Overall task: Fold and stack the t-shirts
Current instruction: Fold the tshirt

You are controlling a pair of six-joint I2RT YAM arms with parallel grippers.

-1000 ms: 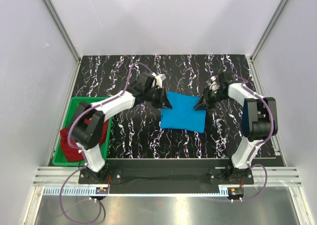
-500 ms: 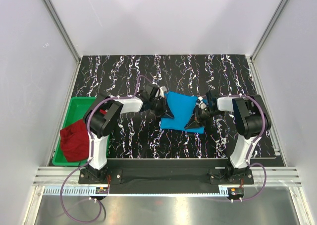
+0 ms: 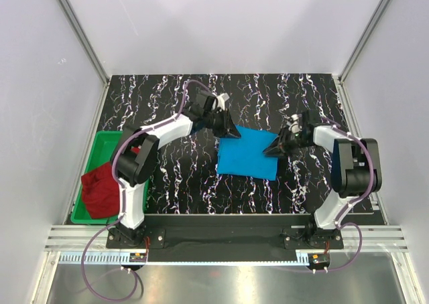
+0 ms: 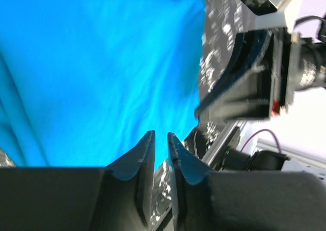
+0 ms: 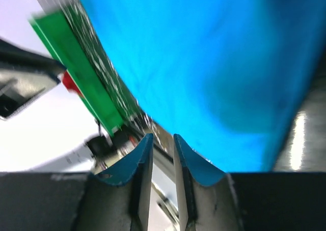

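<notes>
Left wrist: end effector (image 4: 161, 135) ajar, empty

Blue shirt (image 3: 248, 153): plain bright sky-blue, no print. Red shirt (image 3: 99, 190): plain dark red. Bin (image 3: 102, 142): solid green. Worktop (image 3: 301, 96): black, marbled with white streaks. Arms (image 3: 164, 131): white shells, black joints. Cables (image 3: 82, 267): purple. Walls (image 3: 40, 116): pale grey.

One t-shirt (image 3: 248, 154) lies central on the tabletop (image 3: 175, 178), the left pincer (image 3: 234, 131) at its far-left corner, the right pincer (image 3: 269, 150) at its right edge. The other t-shirt (image 3: 99, 190) sits in the bin (image 3: 107, 140), far left.
</notes>
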